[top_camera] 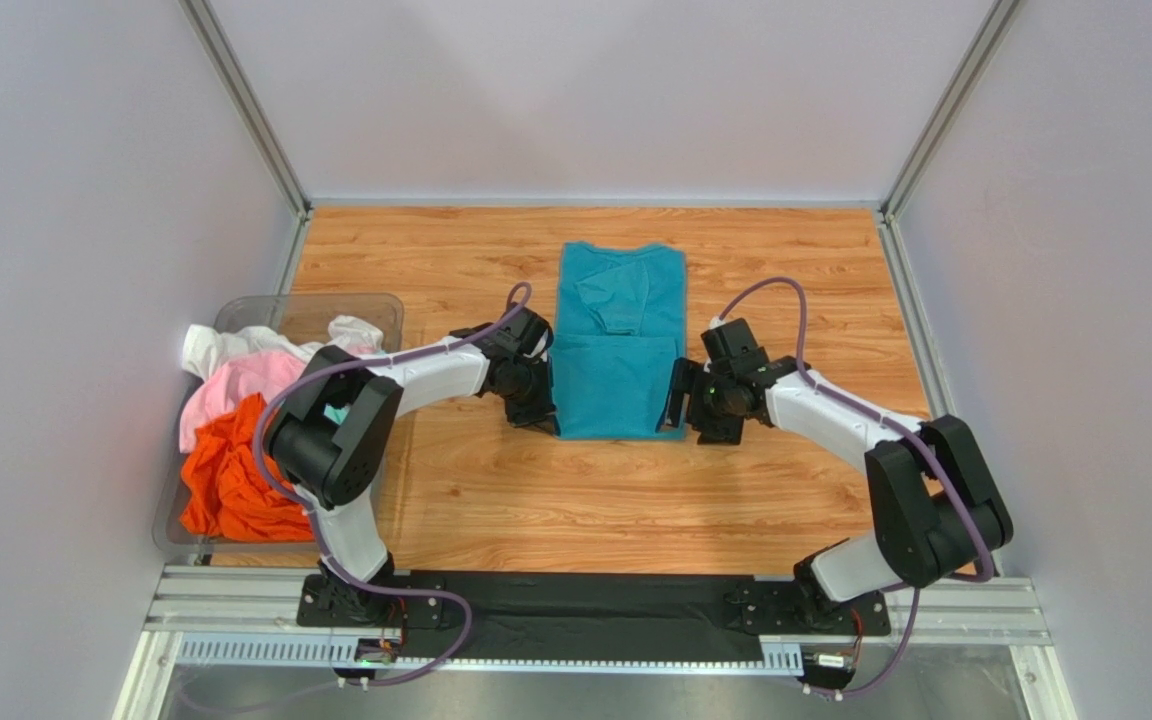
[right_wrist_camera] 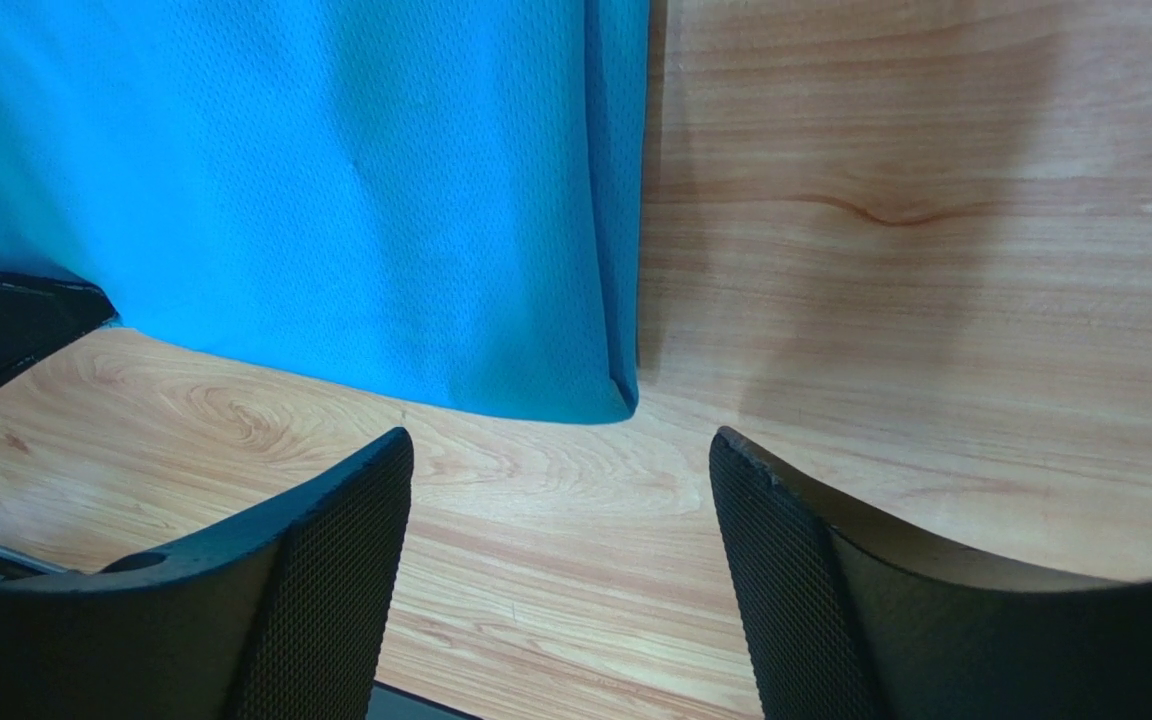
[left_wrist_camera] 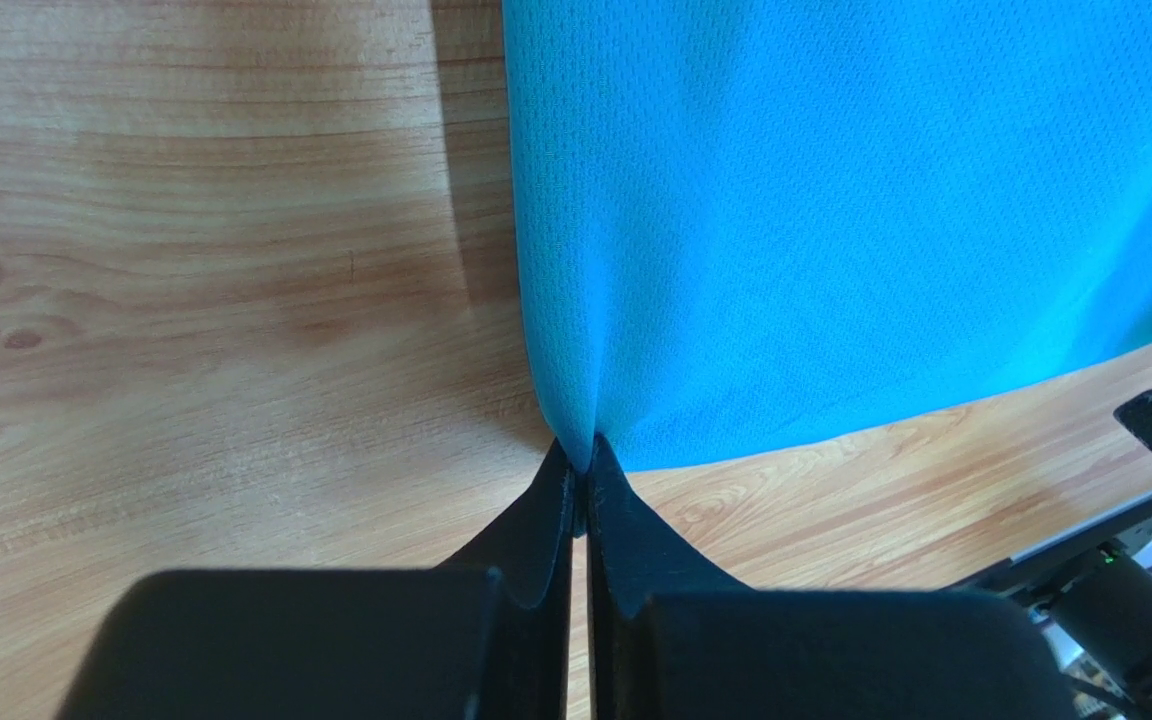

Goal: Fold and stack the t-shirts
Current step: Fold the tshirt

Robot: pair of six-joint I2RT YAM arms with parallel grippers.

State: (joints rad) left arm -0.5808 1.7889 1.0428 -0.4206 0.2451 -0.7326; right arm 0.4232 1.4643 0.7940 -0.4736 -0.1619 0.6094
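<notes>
The teal t-shirt (top_camera: 620, 345) was laid in the middle of the table (top_camera: 537, 495), its long axis run from the arms toward the far wall. The neckline was hard to place among the folds. Its near left corner was pinched by the left gripper (left_wrist_camera: 582, 458). The right gripper (right_wrist_camera: 560, 495) was held spread just short of the near right corner, which was left untouched. The other t-shirts (top_camera: 244, 435) in the bin (top_camera: 312, 305) were partly hidden by the left arm (top_camera: 387, 383).
</notes>
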